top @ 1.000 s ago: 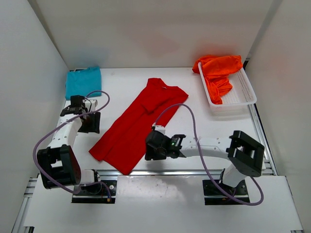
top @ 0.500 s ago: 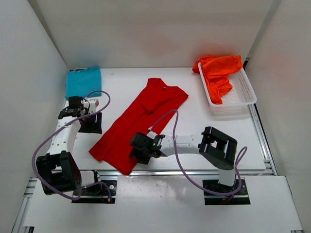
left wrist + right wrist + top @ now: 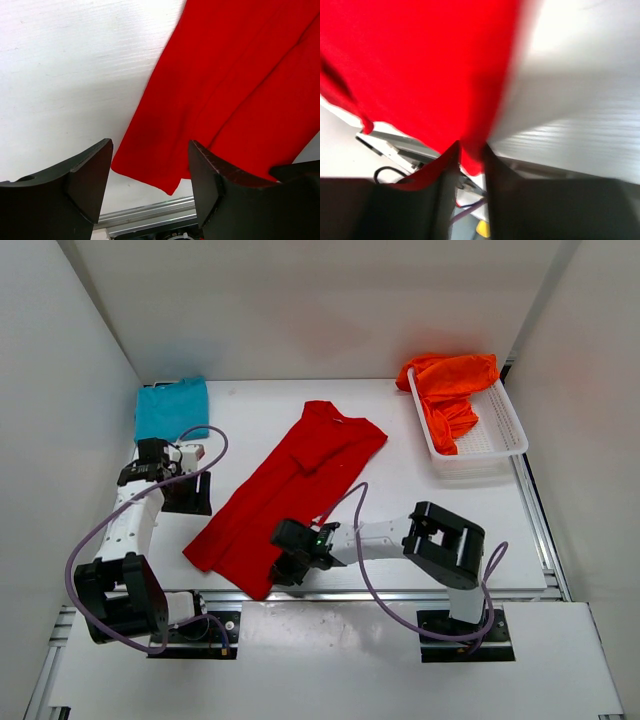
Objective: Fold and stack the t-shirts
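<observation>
Diagonally, red t-shirt (image 3: 290, 485), collar far-right, right jaws pinching near hem, left jaws open, empty

No readable text, no labels, no brands, no numbers or signs legible in any view

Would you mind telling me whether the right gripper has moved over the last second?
Yes. The right gripper has moved left, away from the white basket, onto the near corner of the red t-shirt.
</observation>
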### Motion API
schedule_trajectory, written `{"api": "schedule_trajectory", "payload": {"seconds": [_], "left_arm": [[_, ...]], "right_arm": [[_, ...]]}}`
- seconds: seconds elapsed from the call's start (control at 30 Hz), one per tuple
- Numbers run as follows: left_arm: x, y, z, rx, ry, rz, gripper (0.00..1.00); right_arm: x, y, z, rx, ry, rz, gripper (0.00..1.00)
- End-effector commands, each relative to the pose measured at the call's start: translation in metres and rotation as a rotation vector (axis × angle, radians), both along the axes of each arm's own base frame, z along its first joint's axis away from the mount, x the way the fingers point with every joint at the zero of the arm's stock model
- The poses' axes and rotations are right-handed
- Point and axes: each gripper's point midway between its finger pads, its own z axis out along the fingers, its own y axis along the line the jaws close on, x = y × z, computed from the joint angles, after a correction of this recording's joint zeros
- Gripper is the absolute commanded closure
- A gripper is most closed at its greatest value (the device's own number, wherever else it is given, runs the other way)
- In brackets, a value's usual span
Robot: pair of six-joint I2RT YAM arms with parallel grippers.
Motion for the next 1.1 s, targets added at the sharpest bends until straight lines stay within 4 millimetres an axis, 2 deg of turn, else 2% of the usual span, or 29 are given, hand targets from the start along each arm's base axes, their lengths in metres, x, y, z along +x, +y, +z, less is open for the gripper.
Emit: {"api": "schedule_trajectory", "payload": {"seconds": [0.0,0.07,0.1,0.13,0.2,0.3,0.4,0.5,0.6,0.73,0.77,0.8,0.9,0.97,1.0,1.07], "left_arm": [[0.009,-0.005,0.015,-0.022,-0.052,-0.033,0.28],[0.008,-0.005,0.017,-0.013,-0.059,-0.04,0.29],[0.006,-0.004,0.015,-0.004,-0.051,-0.048,0.28],[0.005,-0.007,0.014,0.002,-0.049,-0.062,0.28],[0.004,-0.01,0.014,0.033,-0.057,-0.113,0.28],[0.0,-0.027,0.018,0.046,-0.055,-0.195,0.27],[-0.005,-0.049,0.015,0.04,-0.036,-0.282,0.27],[-0.006,-0.062,0.016,0.024,-0.033,-0.315,0.28],[-0.01,-0.073,0.014,0.011,-0.023,-0.359,0.27],[-0.013,-0.094,0.019,0.039,-0.052,-0.484,0.28],[-0.013,-0.097,0.019,0.062,-0.056,-0.517,0.28],[-0.017,-0.104,0.021,0.067,-0.071,-0.567,0.28],[-0.025,-0.109,0.025,0.145,-0.141,-0.724,0.27],[-0.038,-0.101,0.013,0.245,-0.179,-0.916,0.28],[-0.043,-0.096,0.016,0.28,-0.213,-0.964,0.28],[-0.055,-0.079,-0.001,0.418,-0.234,-1.193,0.3]], "right_arm": [[-0.022,-0.069,-0.056,-0.252,0.094,-0.057,0.74],[-0.019,-0.074,-0.053,-0.266,0.077,-0.05,0.88],[-0.016,-0.077,-0.053,-0.273,0.057,-0.043,0.98],[-0.012,-0.079,-0.049,-0.268,0.038,-0.032,1.0],[-0.005,-0.088,-0.047,-0.266,0.011,-0.019,1.0],[-0.007,-0.115,-0.047,-0.259,0.013,-0.009,1.0],[-0.007,-0.155,-0.048,-0.248,0.014,-0.045,1.0],[-0.005,-0.175,-0.046,-0.223,-0.004,-0.08,1.0],[-0.012,-0.204,-0.05,-0.207,-0.008,-0.067,1.0],[-0.005,-0.234,-0.047,-0.23,-0.05,-0.024,1.0],[-0.006,-0.238,-0.047,-0.23,-0.046,-0.008,0.95],[-0.005,-0.243,-0.046,-0.219,-0.054,0.023,0.83],[0.004,-0.246,-0.037,-0.204,-0.095,0.076,0.65],[0.009,-0.243,-0.027,-0.202,-0.142,0.109,0.61],[0.008,-0.242,-0.024,-0.199,-0.16,0.151,0.59],[0.006,-0.235,-0.018,-0.174,-0.174,0.179,0.58]]}}
